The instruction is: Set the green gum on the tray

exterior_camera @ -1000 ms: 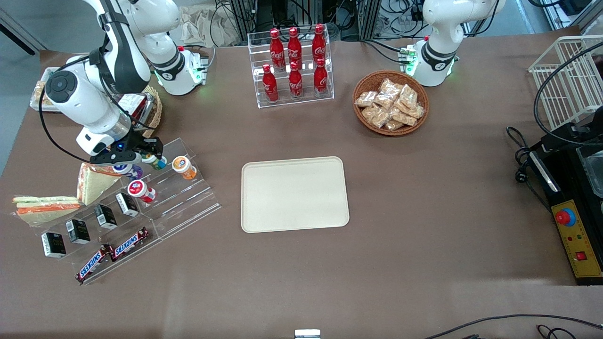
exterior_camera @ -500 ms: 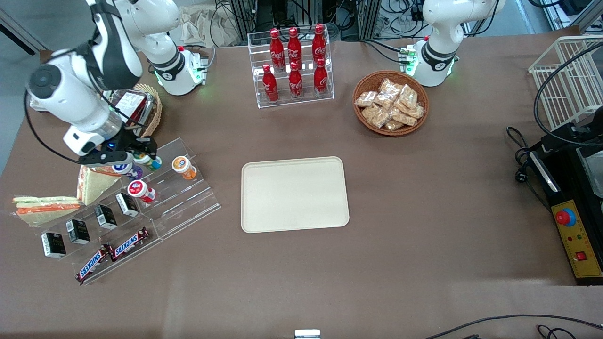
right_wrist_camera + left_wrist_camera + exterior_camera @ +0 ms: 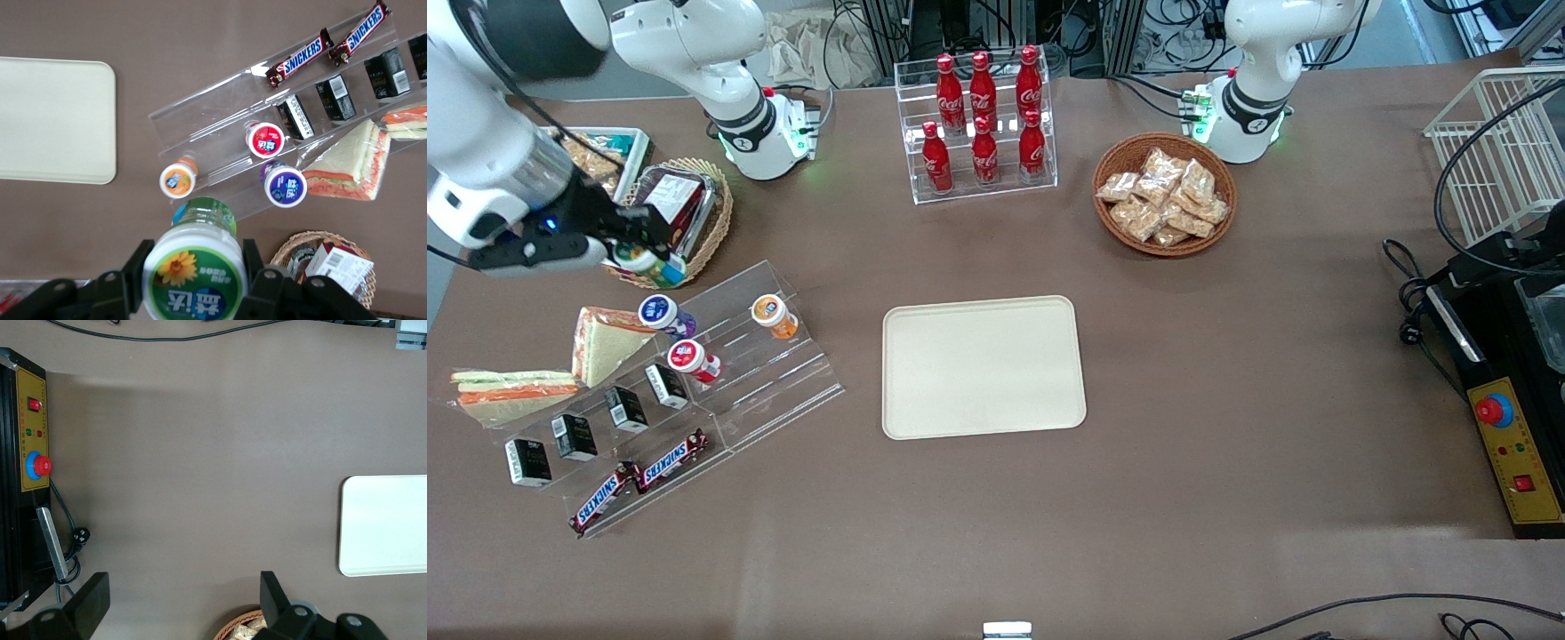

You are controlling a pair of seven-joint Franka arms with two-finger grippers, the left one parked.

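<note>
The claw (image 3: pixel 640 253), clamped on the gum (image 3: pixel 643 260), has lifted it clear of the acrylic rack (image 3: pixel 774 373) and now hangs above the basket (image 3: pixel 716 222), leaving the carry to the tray (image 3: pixel 983 366).

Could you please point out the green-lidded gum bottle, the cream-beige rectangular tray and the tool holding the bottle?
green-lidded gum bottle (image 3: pixel 192 275): right wrist view, on its round lid.
cream-beige rectangular tray (image 3: pixel 983 366): front view, on its bare floor.
tool (image 3: pixel 633 252): front view, between its fingertips, raised above the woven basket.
</note>
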